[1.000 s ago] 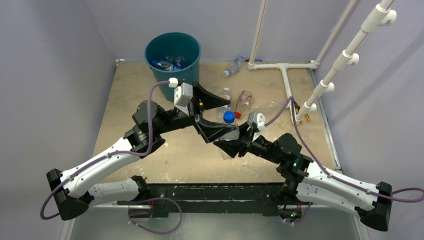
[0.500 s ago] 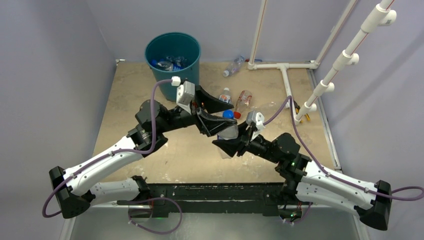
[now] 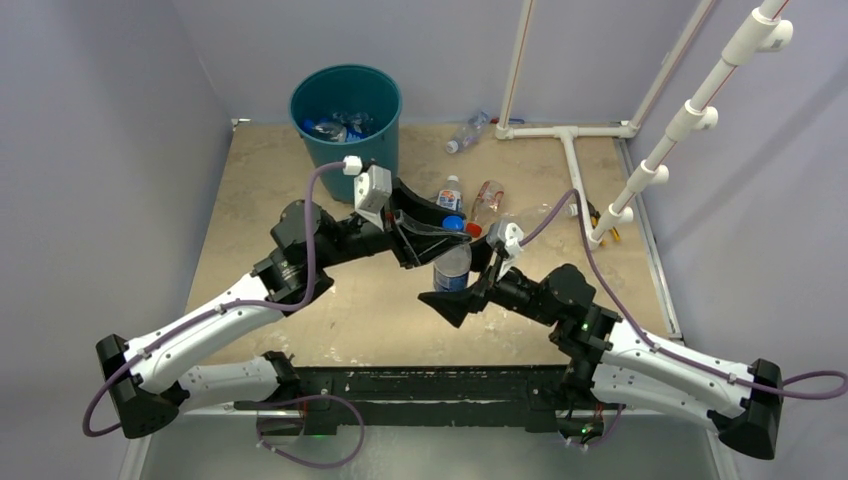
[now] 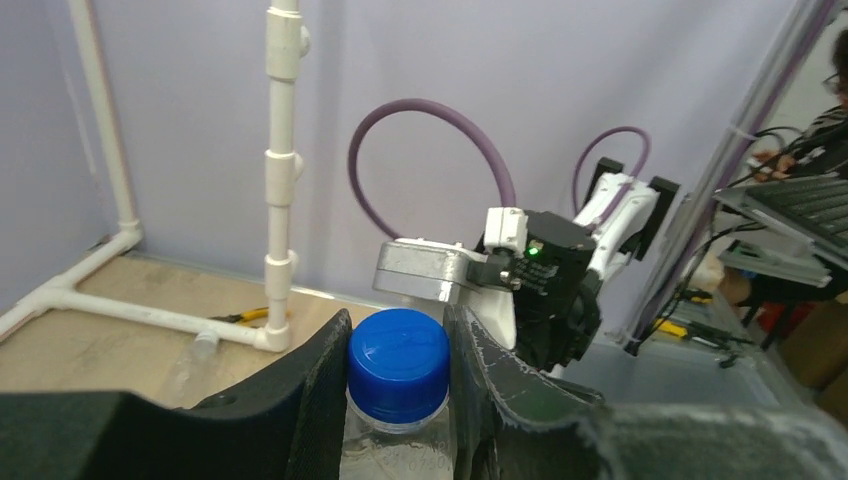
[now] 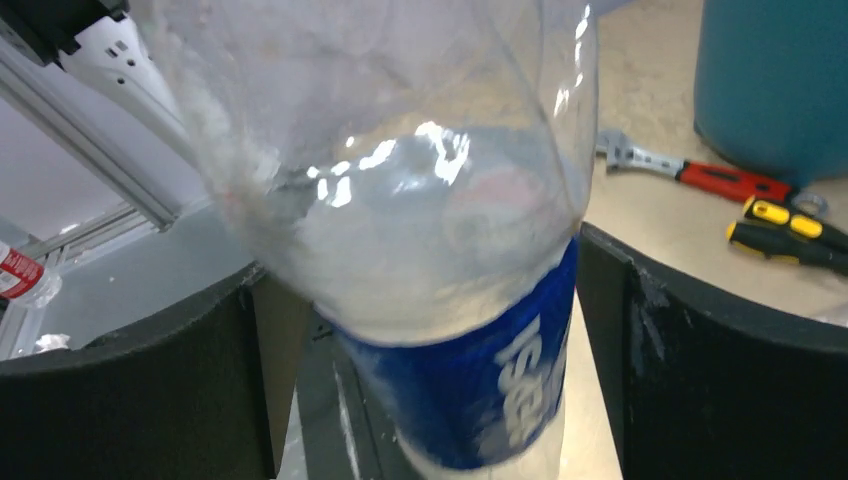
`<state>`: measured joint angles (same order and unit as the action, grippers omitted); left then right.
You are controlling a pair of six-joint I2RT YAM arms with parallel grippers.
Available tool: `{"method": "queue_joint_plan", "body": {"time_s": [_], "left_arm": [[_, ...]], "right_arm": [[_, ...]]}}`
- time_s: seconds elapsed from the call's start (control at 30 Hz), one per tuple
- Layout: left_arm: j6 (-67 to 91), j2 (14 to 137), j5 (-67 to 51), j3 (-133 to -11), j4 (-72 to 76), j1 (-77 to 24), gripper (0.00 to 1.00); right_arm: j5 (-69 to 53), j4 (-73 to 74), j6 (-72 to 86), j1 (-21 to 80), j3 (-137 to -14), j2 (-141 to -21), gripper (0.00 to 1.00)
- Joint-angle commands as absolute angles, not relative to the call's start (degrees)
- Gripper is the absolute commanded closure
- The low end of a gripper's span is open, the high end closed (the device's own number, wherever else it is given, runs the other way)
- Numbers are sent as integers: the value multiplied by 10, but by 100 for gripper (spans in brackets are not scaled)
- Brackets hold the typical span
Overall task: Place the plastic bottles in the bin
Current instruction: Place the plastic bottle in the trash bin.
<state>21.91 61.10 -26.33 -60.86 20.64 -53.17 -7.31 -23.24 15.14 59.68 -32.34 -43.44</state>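
Note:
A clear plastic bottle with a blue label and blue cap hangs upright over the middle of the table. My left gripper is shut on its cap, a finger pressed to each side. My right gripper stands open around the bottle's body, with gaps on both sides. The teal bin stands at the back left with several bottles inside. Four more bottles lie on the table behind the grippers.
A white pipe frame runs along the back right, with yellow-handled pliers beside it. A red-handled wrench and a yellow-black screwdriver lie on the table near the bin.
The left gripper closed on the bottle's cap. The right gripper let go of the body and opened wide. The bottle swung from tilted to upright under the left gripper.

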Motion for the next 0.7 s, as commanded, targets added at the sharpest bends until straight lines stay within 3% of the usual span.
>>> {"method": "queue_joint_plan", "body": {"time_s": [0.0, 0.23, 0.37, 0.5, 0.67], "left_arm": [[136, 582, -186, -652, 154, -532, 100], [-35, 585, 73, -728, 107, -532, 100], [-169, 632, 199, -781, 160, -531, 100], [-254, 705, 241, -843, 223, -495, 100], [-174, 776, 199, -906, 272, -370, 100]], "right_arm": [[-69, -171, 165, 598, -370, -403, 1], [-59, -53, 156, 599, -398, -300, 1], [-36, -28, 164, 599, -370, -242, 1], [-29, -53, 191, 599, -330, -226, 1], [-41, -100, 221, 599, -288, -239, 1]]}}
